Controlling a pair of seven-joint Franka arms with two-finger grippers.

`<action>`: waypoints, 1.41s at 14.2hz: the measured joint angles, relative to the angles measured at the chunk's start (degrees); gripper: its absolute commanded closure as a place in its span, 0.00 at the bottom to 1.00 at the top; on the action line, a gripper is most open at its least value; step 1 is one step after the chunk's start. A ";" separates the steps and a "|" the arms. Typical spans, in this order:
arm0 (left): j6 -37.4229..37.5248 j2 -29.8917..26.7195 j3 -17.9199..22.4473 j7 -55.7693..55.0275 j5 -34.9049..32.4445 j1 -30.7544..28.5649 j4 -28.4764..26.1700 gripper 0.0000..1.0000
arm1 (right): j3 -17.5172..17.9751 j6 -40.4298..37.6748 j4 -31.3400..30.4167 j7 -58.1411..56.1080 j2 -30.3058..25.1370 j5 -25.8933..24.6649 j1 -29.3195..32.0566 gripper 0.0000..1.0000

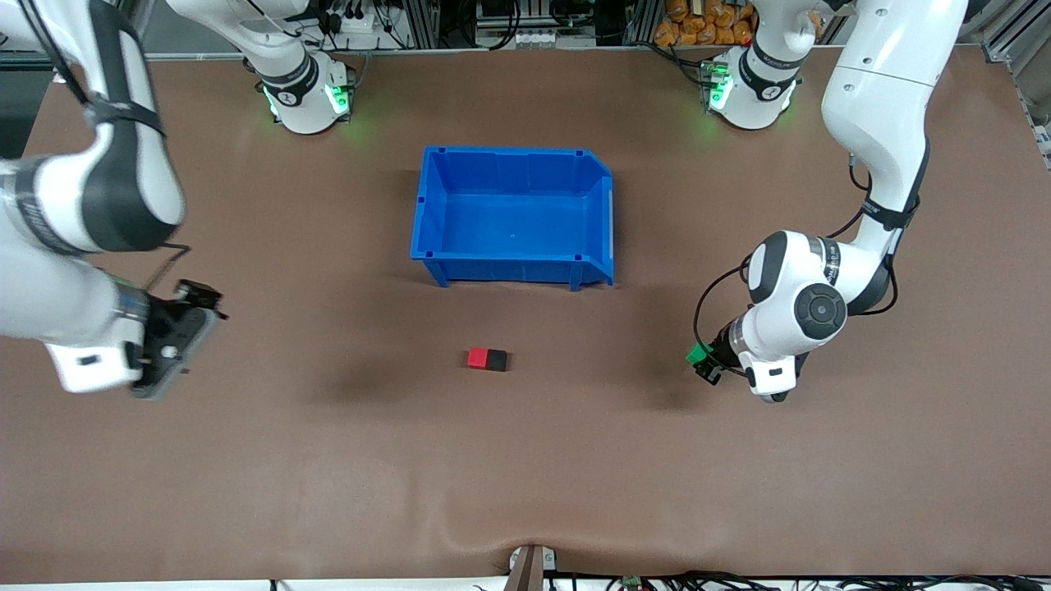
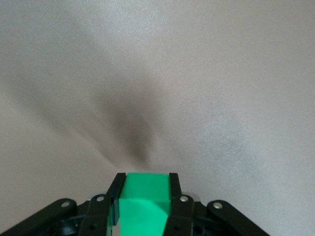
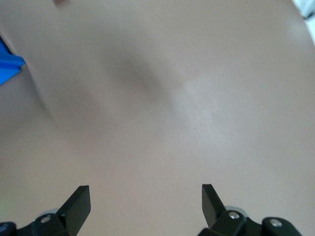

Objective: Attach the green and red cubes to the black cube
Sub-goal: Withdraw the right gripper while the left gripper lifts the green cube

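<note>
The red cube (image 1: pixel 478 358) and the black cube (image 1: pixel 497 359) sit joined side by side on the brown table, nearer the front camera than the blue bin. My left gripper (image 1: pixel 700 361) is shut on the green cube (image 1: pixel 698 355), held over the table toward the left arm's end, apart from the pair. In the left wrist view the green cube (image 2: pixel 145 196) sits between the fingers (image 2: pixel 116 189). My right gripper (image 1: pixel 176 345) is open and empty over the right arm's end of the table; its fingers (image 3: pixel 78 201) show only bare table between them.
The blue bin (image 1: pixel 513 156) stands empty at the table's middle, farther from the front camera than the cubes; a corner of it shows in the right wrist view (image 3: pixel 7 59). The arm bases stand along the table's top edge.
</note>
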State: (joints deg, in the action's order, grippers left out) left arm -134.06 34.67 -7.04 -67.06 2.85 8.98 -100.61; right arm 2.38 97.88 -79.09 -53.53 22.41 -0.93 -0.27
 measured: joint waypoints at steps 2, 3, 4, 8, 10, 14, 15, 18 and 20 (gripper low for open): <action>0.08 0.01 -0.02 -0.05 0.01 0.01 0.02 1.00 | 0.00 -1.11 -0.14 0.00 -1.95 0.01 2.93 0.00; 0.12 0.03 -0.03 -0.19 0.01 0.03 0.03 1.00 | 0.00 -1.79 -0.17 0.10 -2.82 0.01 4.09 0.00; 0.23 0.09 -0.04 -0.47 0.01 0.05 0.03 1.00 | 0.00 -2.83 -0.19 1.02 -3.71 0.02 5.02 0.00; 0.49 1.34 -0.13 -2.29 0.01 0.99 0.02 1.00 | 0.36 -8.98 -0.27 13.42 -7.16 0.03 5.54 0.00; 0.55 1.59 -0.10 -2.62 0.01 1.12 0.05 1.00 | 0.55 -10.65 -0.31 18.02 -8.88 0.03 5.53 0.00; 0.94 1.57 -0.09 -2.62 0.01 1.13 0.40 1.00 | -0.88 -11.61 -2.16 24.93 -13.81 0.04 3.66 0.00; 0.98 1.58 -0.09 -2.62 0.01 1.15 0.43 1.00 | -1.40 -11.70 -3.42 28.24 -15.20 0.04 2.55 0.00; 1.03 1.58 -0.09 -2.62 0.01 1.16 0.50 1.00 | -1.83 -12.78 -5.46 35.12 -18.11 -0.05 0.66 0.00; 1.22 1.58 -0.09 -2.62 0.01 1.20 0.50 1.00 | -2.53 -12.80 -5.39 35.48 -18.88 -0.08 0.64 0.00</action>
State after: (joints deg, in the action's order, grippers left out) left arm -132.84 36.25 -7.13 -69.68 2.86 10.18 -100.11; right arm -0.14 85.09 -84.48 -18.04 3.53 -1.02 0.37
